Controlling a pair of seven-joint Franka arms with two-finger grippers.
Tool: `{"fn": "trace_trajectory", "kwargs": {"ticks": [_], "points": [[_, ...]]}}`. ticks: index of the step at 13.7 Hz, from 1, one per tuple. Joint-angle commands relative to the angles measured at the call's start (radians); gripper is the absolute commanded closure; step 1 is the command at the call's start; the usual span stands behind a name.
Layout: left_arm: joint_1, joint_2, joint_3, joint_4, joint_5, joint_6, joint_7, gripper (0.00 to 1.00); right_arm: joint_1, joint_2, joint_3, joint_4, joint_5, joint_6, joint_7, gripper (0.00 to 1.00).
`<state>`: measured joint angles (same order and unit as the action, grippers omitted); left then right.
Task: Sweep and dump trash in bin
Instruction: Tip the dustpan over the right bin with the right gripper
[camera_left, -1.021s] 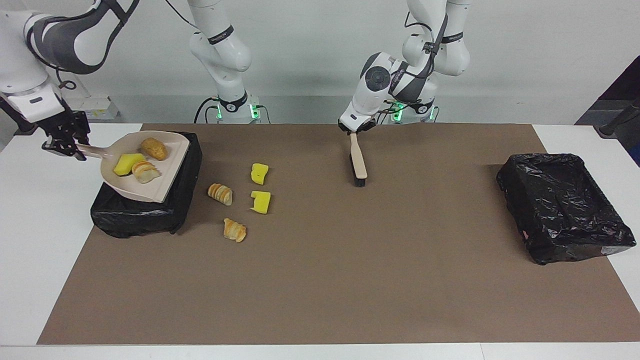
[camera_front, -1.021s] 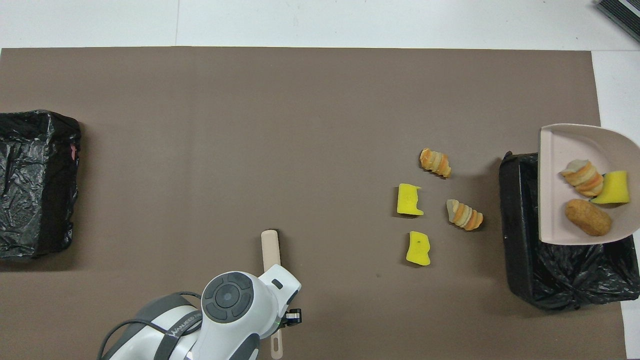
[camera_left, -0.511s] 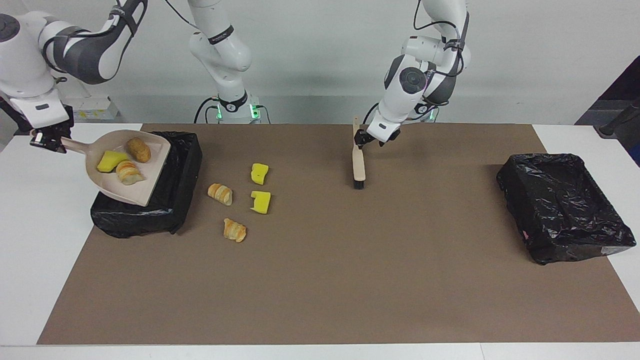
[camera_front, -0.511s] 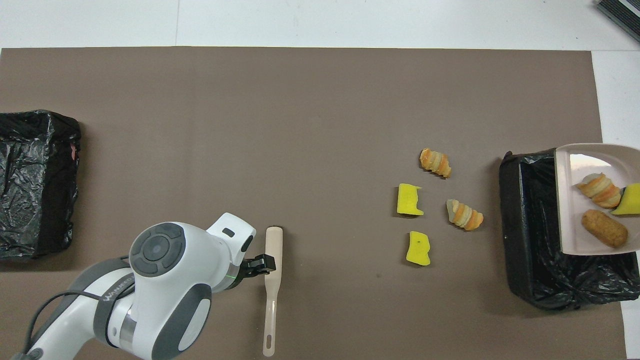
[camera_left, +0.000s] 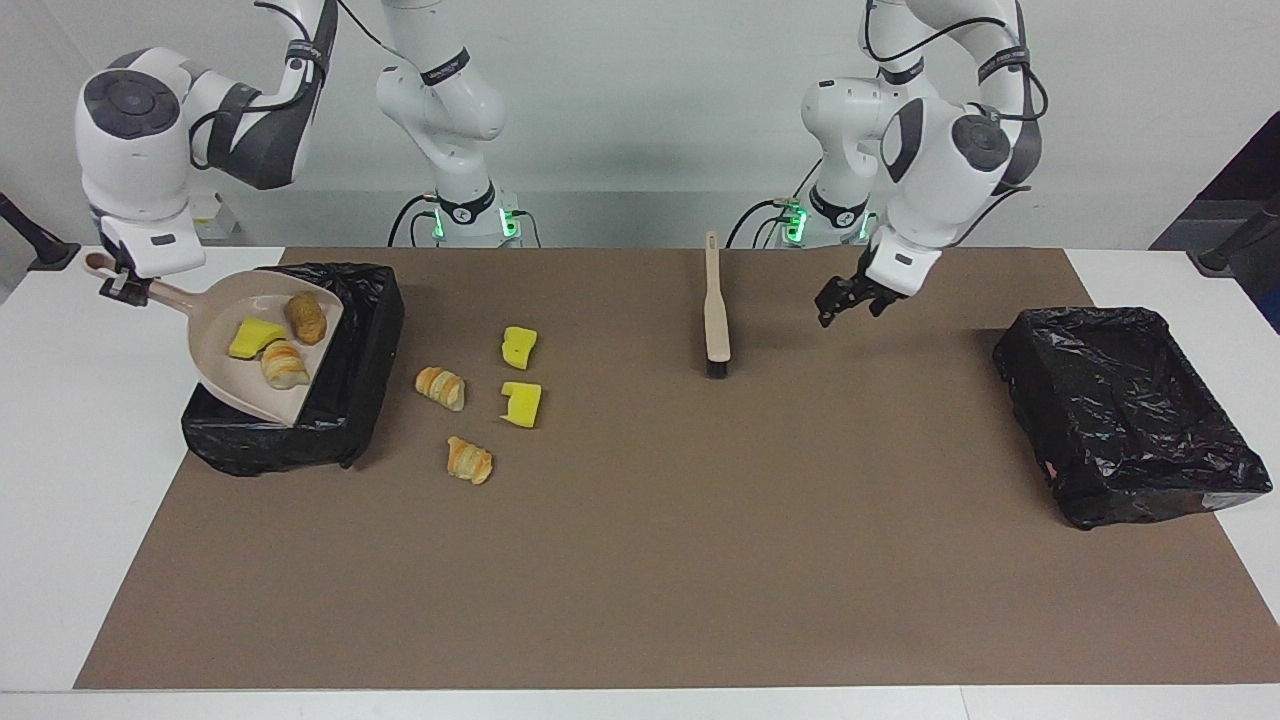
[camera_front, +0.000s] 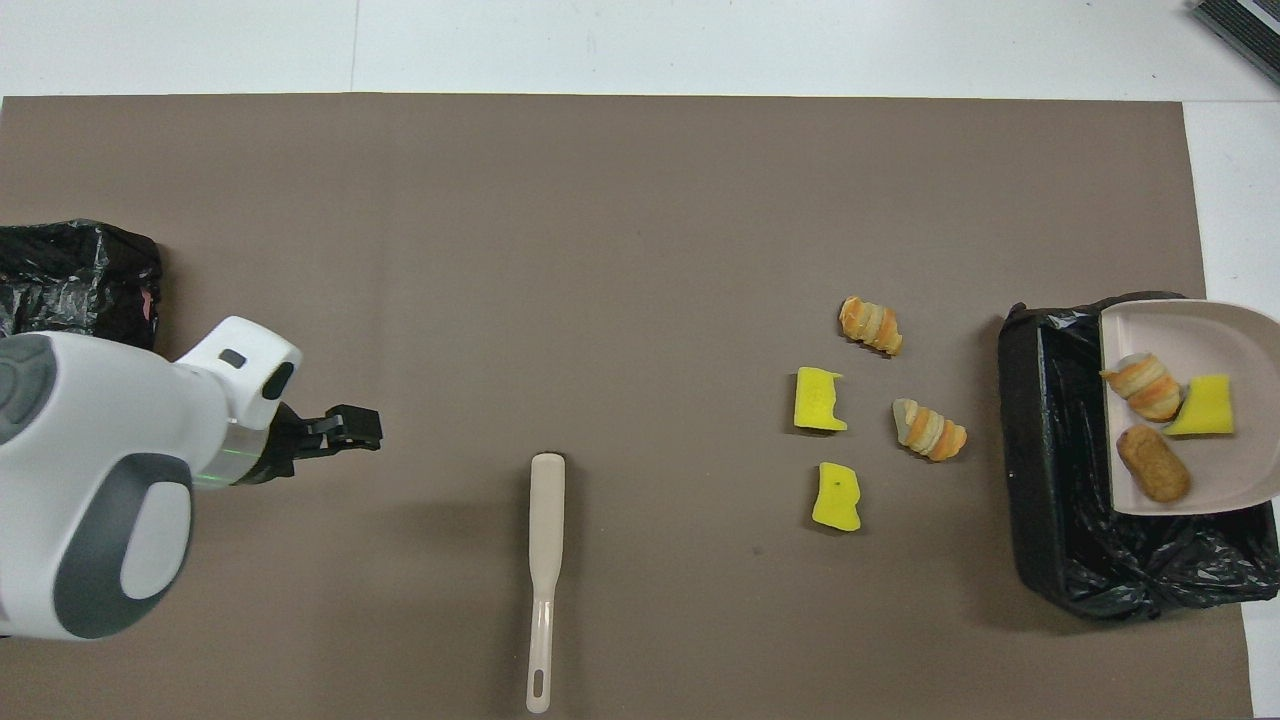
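Note:
My right gripper (camera_left: 122, 286) is shut on the handle of the beige dustpan (camera_left: 215, 330), which tilts lip-down over the black-lined bin (camera_left: 365, 340) at the right arm's end. In the pan lie a yellow sponge chunk (camera_left: 256, 337), a croissant lump (camera_left: 284, 364) and a brown bread lump (camera_left: 305, 317). More trash lies on the mat beside the bin: two yellow chunks (camera_left: 519, 346) (camera_left: 522, 403) and two croissant lumps (camera_left: 441, 387) (camera_left: 470, 460). The brush (camera_left: 714, 310) lies on the mat mid-table. My left gripper (camera_left: 848, 300) hangs open and empty above the mat, beside the brush toward the left arm's end.
A second black-lined bin (camera_left: 1130, 415) stands at the left arm's end of the table. The brown mat (camera_left: 700, 560) covers most of the white table. In the overhead view the dustpan (camera_front: 1200, 335) sits over the bin (camera_front: 1030, 450) at the picture's edge.
The left gripper let go of the brush and swung away toward the left arm's end. The right arm raised the handle, tipping the dustpan steeper; its trash slid toward the lip.

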<state>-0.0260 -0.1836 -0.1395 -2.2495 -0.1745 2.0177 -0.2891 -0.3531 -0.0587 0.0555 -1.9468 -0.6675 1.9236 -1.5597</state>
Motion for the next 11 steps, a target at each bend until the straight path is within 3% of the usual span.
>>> {"fn": "trace_trajectory", "kwargs": {"ticks": [1, 4, 6, 9, 11], "points": [[0.124, -0.002, -0.015, 0.008, 0.059, -0.013, 0.158, 0.00, 0.045, -0.033, 0.001, -0.084, -0.133, 0.015, 0.110, 1.00], [0.205, 0.006, -0.014, 0.071, 0.072, -0.031, 0.307, 0.00, 0.069, -0.041, 0.001, -0.092, -0.199, -0.035, 0.121, 1.00], [0.207, 0.006, -0.017, 0.183, 0.136, -0.158, 0.306, 0.00, 0.071, -0.046, 0.004, -0.090, -0.245, -0.055, 0.115, 1.00], [0.198, 0.006, -0.017, 0.388, 0.142, -0.386, 0.300, 0.00, 0.095, -0.059, 0.004, -0.077, -0.271, -0.063, 0.038, 1.00], [0.204, 0.001, -0.017, 0.480, 0.142, -0.467, 0.297, 0.00, 0.097, -0.070, 0.003, -0.055, -0.277, -0.064, -0.014, 1.00]]}}
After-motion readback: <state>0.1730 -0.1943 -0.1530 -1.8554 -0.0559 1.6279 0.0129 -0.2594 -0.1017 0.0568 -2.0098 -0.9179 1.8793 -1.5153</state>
